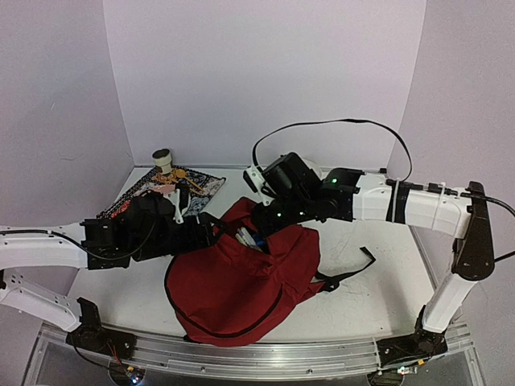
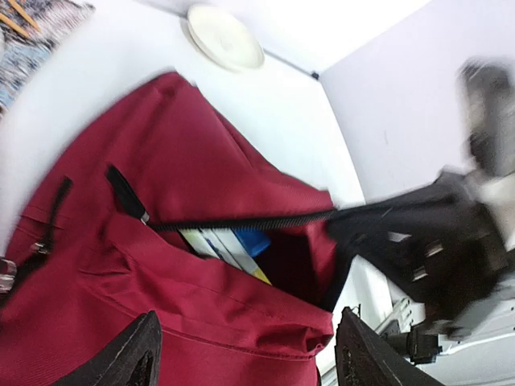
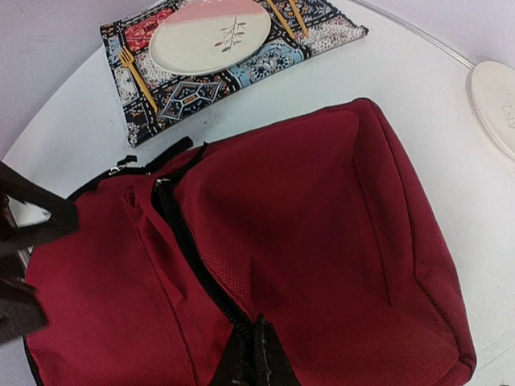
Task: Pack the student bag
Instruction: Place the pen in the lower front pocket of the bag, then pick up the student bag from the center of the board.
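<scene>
Hands: two. Both are working at the open end of the bag.
Left hand [image 2: 249, 315]: its fingers are standing apart, gripping nothing, and hovering just over the red fabric beside the opening.
Right hand [image 3: 257, 352]: its fingers are pressing together and pinching the bag at the zipper line. It is pulling the edge of the opening taut, opposite the left hand.
Student bag [image 1: 233, 289]: one. It is lying flat on the tabletop [image 3: 402, 72], directly beneath both hands.
Bag long axis: it is running from the open end between the two hands toward the arm bases, slanting slightly.
Bag heading: the unzipped end is pointing away from the bases and the closed bottom toward them.
Bag contents [image 2: 229, 245]: flat items with white, blue and yellow edges are showing in the opening in front of the left hand. The count cannot be told.
Strap [image 1: 364, 265]: one loose black strap is trailing from the bag, below the right hand's forearm.
Placemat [image 3: 193, 96]: one, patterned, lying beyond the left hand and clear of the bag.
Plate [image 3: 213, 32]: one, resting on the placemat.
Fork [image 3: 138, 76]: one, gold, lying on the placemat beside the plate.
Sticks [image 3: 287, 16]: two, thin and gold, lying on the other side of the plate.
White disc [image 3: 499, 100]: one, lying on the tabletop past the bag from the left hand.
</scene>
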`<state>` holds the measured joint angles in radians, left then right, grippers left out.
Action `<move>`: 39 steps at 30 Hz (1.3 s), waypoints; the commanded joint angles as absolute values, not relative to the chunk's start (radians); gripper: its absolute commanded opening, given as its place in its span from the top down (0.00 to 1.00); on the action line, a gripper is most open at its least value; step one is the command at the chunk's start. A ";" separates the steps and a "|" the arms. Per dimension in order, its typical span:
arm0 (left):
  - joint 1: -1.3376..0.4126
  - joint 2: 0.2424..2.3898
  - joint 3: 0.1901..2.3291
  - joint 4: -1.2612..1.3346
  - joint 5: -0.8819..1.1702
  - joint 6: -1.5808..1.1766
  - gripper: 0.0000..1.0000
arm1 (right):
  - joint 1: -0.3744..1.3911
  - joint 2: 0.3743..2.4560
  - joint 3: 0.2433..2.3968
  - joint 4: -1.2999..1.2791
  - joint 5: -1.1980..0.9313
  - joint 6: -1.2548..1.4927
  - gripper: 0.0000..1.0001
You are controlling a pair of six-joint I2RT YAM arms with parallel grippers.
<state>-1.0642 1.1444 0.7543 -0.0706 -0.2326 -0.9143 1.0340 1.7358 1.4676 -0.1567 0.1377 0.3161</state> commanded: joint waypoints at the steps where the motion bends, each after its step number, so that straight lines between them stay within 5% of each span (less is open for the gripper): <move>1: -1.013 1.050 0.792 -0.239 -0.304 -0.870 0.24 | 1.029 1.781 1.420 -0.164 0.087 0.327 1.00; 7: -0.842 1.037 0.743 -0.296 -0.166 -0.858 0.22 | 1.028 1.843 1.377 -0.171 0.037 0.339 0.98; 22: -0.743 1.222 0.699 -0.254 -0.009 -0.830 0.20 | 1.022 1.861 1.284 -0.179 0.193 0.367 0.88; 27: -0.744 1.210 0.607 -0.181 0.089 -0.893 0.37 | 1.023 1.764 1.296 -0.175 0.181 0.373 0.79; 33: -0.757 1.144 0.499 -0.023 0.180 -1.025 0.76 | 1.022 1.676 1.348 -0.175 0.075 0.374 0.62; 39: -0.865 1.092 0.466 0.119 0.103 -1.166 0.89 | 1.022 1.610 1.357 -0.173 0.044 0.432 0.41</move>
<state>-0.7860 1.1373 0.4793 -0.0455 0.1110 -1.0329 1.0260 1.6785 1.3230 -0.1414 0.0700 0.3870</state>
